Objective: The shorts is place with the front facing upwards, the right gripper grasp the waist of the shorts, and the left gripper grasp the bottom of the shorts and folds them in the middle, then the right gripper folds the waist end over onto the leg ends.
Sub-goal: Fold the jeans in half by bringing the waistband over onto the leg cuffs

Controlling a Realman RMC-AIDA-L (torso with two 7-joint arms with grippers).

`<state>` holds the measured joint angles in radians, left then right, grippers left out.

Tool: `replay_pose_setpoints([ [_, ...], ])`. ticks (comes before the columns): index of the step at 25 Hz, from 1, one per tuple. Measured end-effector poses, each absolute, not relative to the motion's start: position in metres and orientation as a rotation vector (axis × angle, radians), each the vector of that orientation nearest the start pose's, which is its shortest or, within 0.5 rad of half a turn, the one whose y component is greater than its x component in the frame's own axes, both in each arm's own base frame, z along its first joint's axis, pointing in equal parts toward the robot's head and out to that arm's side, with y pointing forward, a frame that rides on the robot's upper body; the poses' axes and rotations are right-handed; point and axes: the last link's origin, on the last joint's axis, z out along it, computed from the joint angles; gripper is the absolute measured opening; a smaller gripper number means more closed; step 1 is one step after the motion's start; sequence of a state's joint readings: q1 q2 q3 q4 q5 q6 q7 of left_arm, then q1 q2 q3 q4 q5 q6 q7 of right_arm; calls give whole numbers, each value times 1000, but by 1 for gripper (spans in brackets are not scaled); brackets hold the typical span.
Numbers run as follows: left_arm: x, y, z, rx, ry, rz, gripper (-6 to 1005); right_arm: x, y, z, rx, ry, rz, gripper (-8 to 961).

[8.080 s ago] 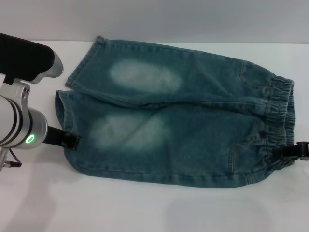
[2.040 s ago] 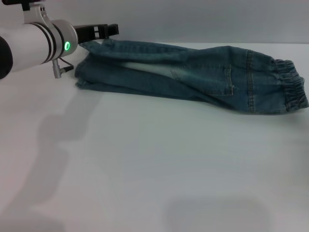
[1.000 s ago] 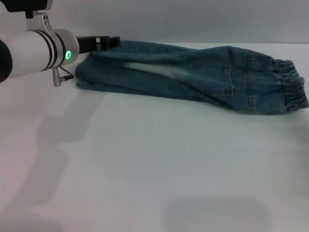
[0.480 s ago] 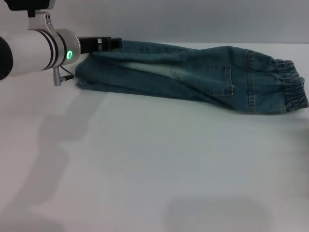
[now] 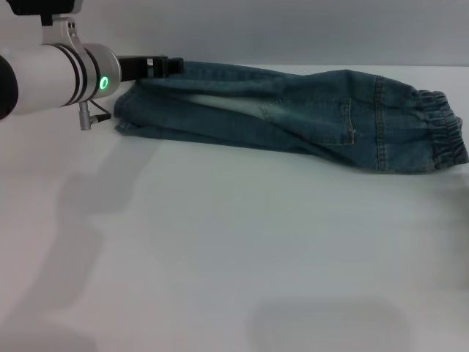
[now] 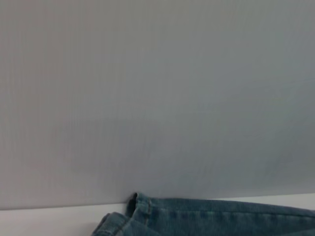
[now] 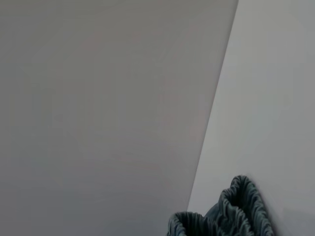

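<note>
The blue denim shorts now lie folded lengthwise along the far edge of the white surface. My left gripper stays at the leg ends, finger state indiscernible; I judge the waist fold comes next.

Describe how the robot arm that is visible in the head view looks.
Only the left arm shows. Its wrist is a white cylinder with two thin black bands and a green ring light. The left gripper is a black claw. A small metal fitting hangs beneath the wrist.
</note>
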<state>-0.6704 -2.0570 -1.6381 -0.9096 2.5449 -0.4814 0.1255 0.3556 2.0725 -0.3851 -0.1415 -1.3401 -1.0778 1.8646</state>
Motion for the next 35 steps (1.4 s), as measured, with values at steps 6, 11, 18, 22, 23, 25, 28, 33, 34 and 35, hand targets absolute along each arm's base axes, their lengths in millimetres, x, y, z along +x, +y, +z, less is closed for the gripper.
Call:
replay_pose_setpoints([
  [6,-198,455,-16,-1948,-1091,-270,810,390,299,0,-1010,1880,1388,702],
  [11,-197,455,-17,-1953,-1093,-268,810,388,303,-3,-1022,1888,1372,702],
  [18,-194,454,-18,-1960,-1091,-275,810,385,307,-6,-1039,1897,1365,701],
  [22,-193,454,-18,-1963,-1091,-275,810,384,309,-7,-1045,1900,1354,701],
  [23,-193,454,-18,-1963,-1091,-275,810,383,310,-8,-1048,1900,1353,701],
  [25,-194,454,-18,-1962,-1092,-274,810,382,311,-8,-1052,1899,1354,701],
  [28,-194,453,-18,-1962,-1094,-272,810,381,313,-8,-1057,1897,1356,701],
  [33,-195,453,-19,-1962,-1095,-269,810,380,317,-5,-1060,1891,1353,700],
  [34,-195,453,-19,-1962,-1095,-269,810,380,319,-5,-1059,1889,1349,700],
  [35,-196,453,-19,-1962,-1096,-269,810,380,320,-4,-1055,1892,1345,700],
])
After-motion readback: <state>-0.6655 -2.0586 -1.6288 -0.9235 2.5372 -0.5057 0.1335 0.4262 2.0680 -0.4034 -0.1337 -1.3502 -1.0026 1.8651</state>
